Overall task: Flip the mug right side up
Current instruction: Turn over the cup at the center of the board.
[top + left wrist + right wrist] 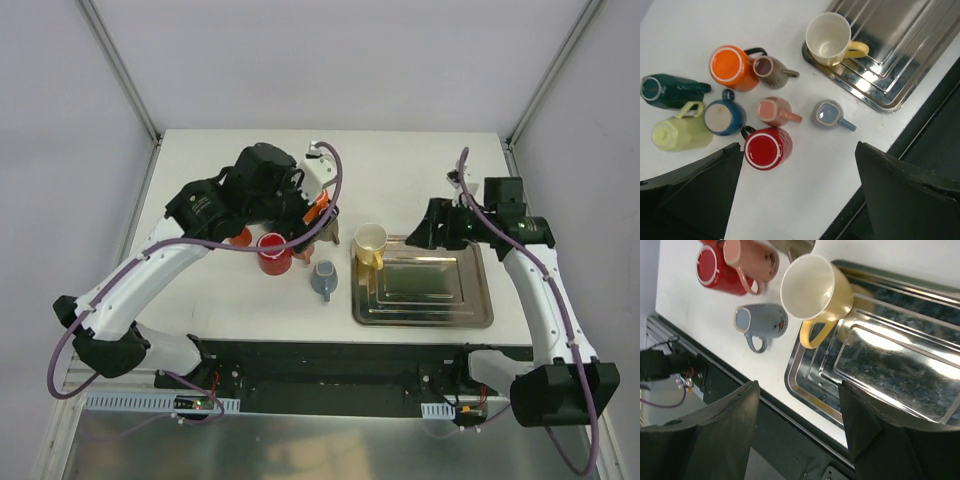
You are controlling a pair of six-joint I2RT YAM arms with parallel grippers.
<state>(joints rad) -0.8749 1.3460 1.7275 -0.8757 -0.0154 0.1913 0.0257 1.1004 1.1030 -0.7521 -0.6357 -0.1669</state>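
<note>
**A:** White table, white walls all round. Start at the fingers: what is listed?

**B:** Item one, left gripper. Jaws spread wide with nothing between them, hanging above the red mug. Item two, right gripper. Jaws apart, also empty, hovering near the yellow mug.

**A:** Where is that mug?

**B:** It stands mouth up on the corner of the steel tray nearest the other mugs. I'd judge it already right side up. I cannot tell whether it sits flat on the stepped rim.

**A:** Handling?

**B:** Glazed ceramic by the look, so rigid, fairly weighty, slick and liable to chip. The best hold is probably on the wall at the lip, one finger inside and one outside. The handle loop is the second choice.

**A:** How do the views differ?

**B:** The left wrist view lists the whole cluster. That includes the orange mug base up, plus the dark green mug and the pale green mug also base up. The arm covers most of these in the overhead view. The right wrist view shows the yellow mug's pale, empty inside. Only the overhead view shows both arms, well apart.
</note>
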